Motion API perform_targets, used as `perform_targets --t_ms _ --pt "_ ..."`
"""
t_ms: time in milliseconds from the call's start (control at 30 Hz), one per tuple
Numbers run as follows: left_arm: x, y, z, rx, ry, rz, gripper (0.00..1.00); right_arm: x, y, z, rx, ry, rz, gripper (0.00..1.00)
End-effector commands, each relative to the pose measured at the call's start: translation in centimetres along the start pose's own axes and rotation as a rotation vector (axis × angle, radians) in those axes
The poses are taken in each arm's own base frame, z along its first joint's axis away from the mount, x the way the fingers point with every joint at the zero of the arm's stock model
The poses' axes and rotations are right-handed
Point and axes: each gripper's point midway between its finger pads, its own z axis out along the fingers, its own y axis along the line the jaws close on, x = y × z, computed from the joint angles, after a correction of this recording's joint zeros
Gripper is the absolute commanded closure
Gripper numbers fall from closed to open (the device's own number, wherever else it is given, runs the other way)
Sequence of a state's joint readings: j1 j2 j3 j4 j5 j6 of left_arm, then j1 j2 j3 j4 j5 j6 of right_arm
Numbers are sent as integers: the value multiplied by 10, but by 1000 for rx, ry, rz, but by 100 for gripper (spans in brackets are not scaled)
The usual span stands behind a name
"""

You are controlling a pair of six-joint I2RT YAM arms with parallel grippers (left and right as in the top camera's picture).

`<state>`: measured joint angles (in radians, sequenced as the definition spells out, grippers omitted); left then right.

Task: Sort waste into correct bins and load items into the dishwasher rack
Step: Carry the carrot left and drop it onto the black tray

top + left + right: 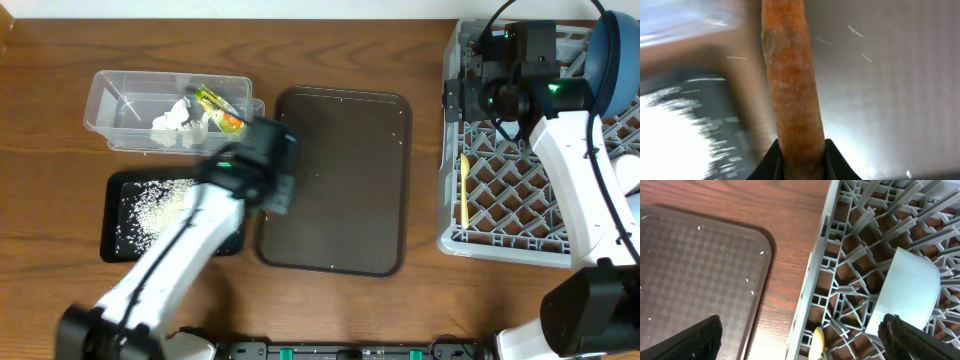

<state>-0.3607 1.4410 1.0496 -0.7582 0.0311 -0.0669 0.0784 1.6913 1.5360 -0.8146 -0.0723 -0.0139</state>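
**Left arm.** The left gripper (801,161) is clamped on the small orange carrot (792,85). In the left wrist view the carrot stands lengthwise between the two black fingers (771,162), its lower end seated in the jaws. In the overhead view the arm is blurred. Its wrist sits over the boundary between the shallow black rectangular tray (112,250) and the larger dark brown serving tray (340,180).

**Right arm.** The right gripper (800,342) has its jaws fully apart and holds nothing. It hangs over the left edge of the large square grey plastic rack (500,210).

**Bins.**
- The clear plastic rectangular tub (105,105) contains the crumpled white tissue (180,122) and the small yellow-green snack wrapper (215,103).
- The black tray contains the loose white rice (155,205).

**Rack contents.**
- The large round dark-blue plate (612,60) stands at the far right corner.
- The white bowl (907,292) rests tilted among the pegs.
- The pale yellow spoon (464,190) lies along the left side.

**Serving tray.** It lies on the wooden desk (330,40) between the bins and the rack. A few white specks remain on its surface.
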Motion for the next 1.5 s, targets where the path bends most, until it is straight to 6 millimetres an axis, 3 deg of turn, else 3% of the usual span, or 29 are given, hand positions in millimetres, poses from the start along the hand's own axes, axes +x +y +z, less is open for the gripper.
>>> perform_targets --t_ms 0,100,233,400,600,833,1100,1233,1367,1467 --pt "-8 59 -21 -94 -66 -274 86 0 -3 0 -1 2 15 1" --pt "4 106 -27 -147 -62 -531 88 0 -3 0 -1 2 15 1" --pt "28 152 -26 -205 -51 -835 90 0 -3 0 -1 2 14 1" --pt "55 185 -21 -253 -26 -1079 90 0 -3 0 -1 2 15 1" --pt "77 201 -1 -282 41 -1178 89 1 -3 0 -1 3 15 1" --pt "89 216 33 -297 109 -1221 84 2 -3 0 -1 11 15 1" --pt "100 217 62 -301 188 -1225 83 4 -3 0 -2 16 16 1" --pt "102 216 65 -302 203 -1225 76 4 -3 0 -2 17 16 1" --pt "98 218 63 -290 199 -1154 60 4 -3 0 -2 16 16 1" --pt "89 219 51 -277 186 -1098 53 3 -3 0 -2 13 15 1"
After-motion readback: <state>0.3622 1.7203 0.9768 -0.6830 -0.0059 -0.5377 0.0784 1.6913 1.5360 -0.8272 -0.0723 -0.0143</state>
